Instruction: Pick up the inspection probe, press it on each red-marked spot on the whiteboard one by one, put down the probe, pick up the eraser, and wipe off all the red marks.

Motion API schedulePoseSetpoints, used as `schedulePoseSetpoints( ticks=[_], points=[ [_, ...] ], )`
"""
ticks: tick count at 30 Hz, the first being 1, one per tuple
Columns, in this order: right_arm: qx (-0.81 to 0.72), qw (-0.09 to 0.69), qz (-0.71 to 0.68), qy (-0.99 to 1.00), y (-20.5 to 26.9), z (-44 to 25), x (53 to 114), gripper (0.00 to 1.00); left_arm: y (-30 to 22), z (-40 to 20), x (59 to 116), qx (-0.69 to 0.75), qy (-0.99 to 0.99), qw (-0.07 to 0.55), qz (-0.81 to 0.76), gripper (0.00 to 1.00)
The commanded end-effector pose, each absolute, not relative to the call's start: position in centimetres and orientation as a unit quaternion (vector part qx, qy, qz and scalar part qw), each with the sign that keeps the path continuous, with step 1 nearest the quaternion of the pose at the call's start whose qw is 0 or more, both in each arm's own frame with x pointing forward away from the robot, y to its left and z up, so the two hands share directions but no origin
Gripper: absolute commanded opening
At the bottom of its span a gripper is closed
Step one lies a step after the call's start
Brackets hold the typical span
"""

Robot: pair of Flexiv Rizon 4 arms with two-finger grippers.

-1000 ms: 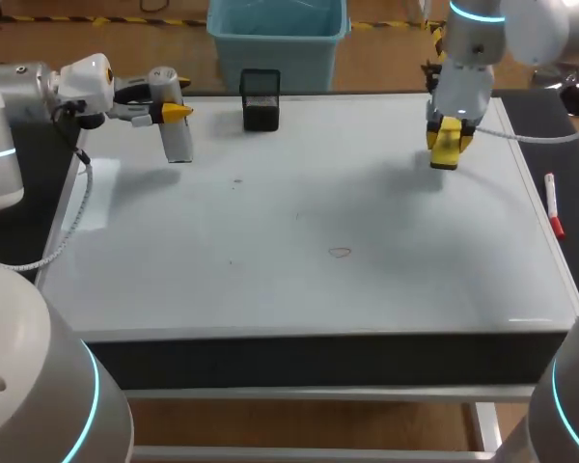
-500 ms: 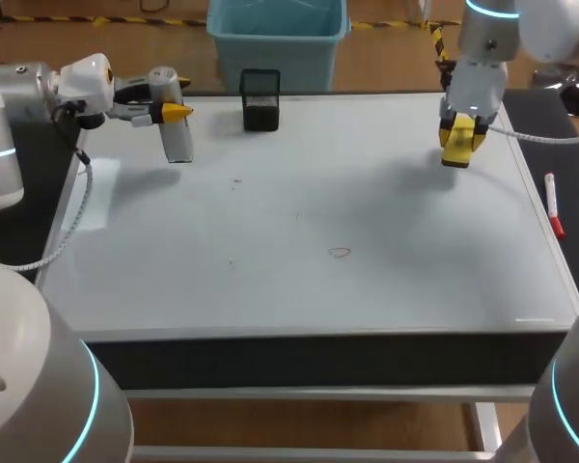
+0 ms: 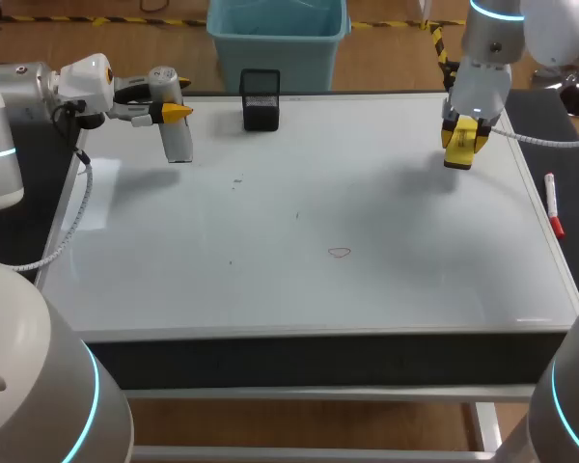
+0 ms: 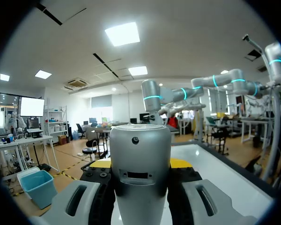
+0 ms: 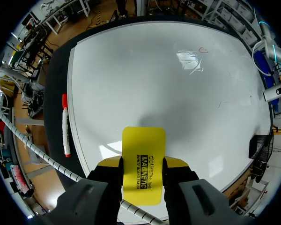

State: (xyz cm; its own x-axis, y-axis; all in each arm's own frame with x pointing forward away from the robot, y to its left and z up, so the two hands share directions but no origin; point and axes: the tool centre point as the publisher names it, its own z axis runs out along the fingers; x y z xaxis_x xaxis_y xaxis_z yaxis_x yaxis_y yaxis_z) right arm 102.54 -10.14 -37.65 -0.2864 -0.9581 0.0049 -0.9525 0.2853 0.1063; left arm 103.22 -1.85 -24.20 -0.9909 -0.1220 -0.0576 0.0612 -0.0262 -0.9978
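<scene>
Clamping the yellow eraser, right gripper sits over the far right of the whiteboard, well apart from the red mark; left gripper holds the inspection probe.

There are two end effectors. The left end effector grips the one inspection probe between its fingers. The right end effector grips the one yellow eraser. One whiteboard lies below both, bearing one red mark, well apart from either. One marker pen lies near the right end effector, and one black mesh holder stands near the left.
</scene>
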Motion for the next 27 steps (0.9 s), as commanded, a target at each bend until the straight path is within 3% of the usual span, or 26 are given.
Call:
schedulePoseSetpoints(
  ticks=[1, 27],
  points=[
    [0.597, 0.034, -0.039, -0.8, -10.2, -37.5, 102.5, 0.0, -3.5, -24.1, 101.6, 0.003, 0.698, 0.052, -0.714, 0.0],
    [0.597, 0.034, -0.039, -0.8, -10.2, -37.5, 102.5, 0.0, -22.9, -26.3, 86.4, 0.217, 0.644, -0.159, -0.716, 0.0]
  ],
)
